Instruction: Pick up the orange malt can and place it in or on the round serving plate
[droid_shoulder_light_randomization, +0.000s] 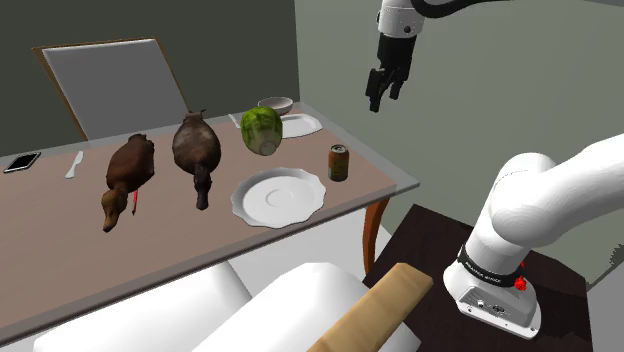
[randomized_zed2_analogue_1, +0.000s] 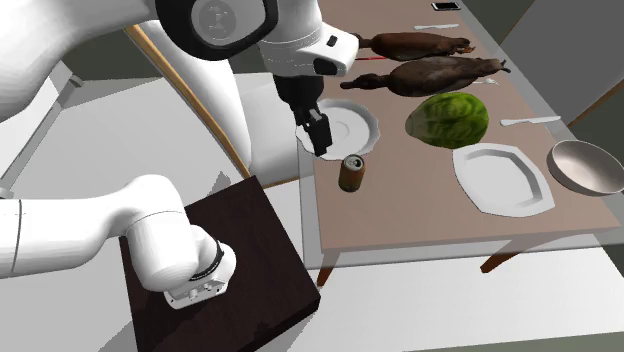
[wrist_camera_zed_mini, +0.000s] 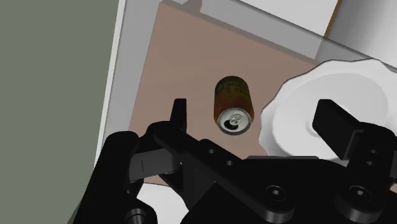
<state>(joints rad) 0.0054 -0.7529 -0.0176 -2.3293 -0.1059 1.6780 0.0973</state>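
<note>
**Can: handling.** The orange-brown can (wrist_camera_zed_mini: 233, 105) is a small upright cylinder with a pull-tab top. It should be light and stiff, though its thin wall would probably dent under heavy force. The smooth side wall is likely to be slippery. Take hold across the middle of the side wall, one finger on each side, below the top rim. Keep it upright during transfer, because the top looks opened.

**Can: position.** The can (droid_shoulder_light_randomization: 339, 162) stands on the counter (droid_shoulder_light_randomization: 170, 235), close to the counter's near edge. It is well below the jaws and not touched by them. Seen along the jaws, it falls inside the gap between the fingers, nearer one finger than the other. A small sideways shift is judged necessary to centre it before descent.

**Jaws: state.** The jaws are released, fingers wide apart, and hold nothing. They hang high above the counter.

**Plate.** The round white plate (wrist_camera_zed_mini: 286, 102) with the scalloped rim lies just beside the can, under the farther finger. It is bare.

**Surroundings.** A green cabbage (droid_shoulder_light_randomization: 262, 131) sits beyond the plate (droid_shoulder_light_randomization: 278, 196), well apart from the can.
</note>
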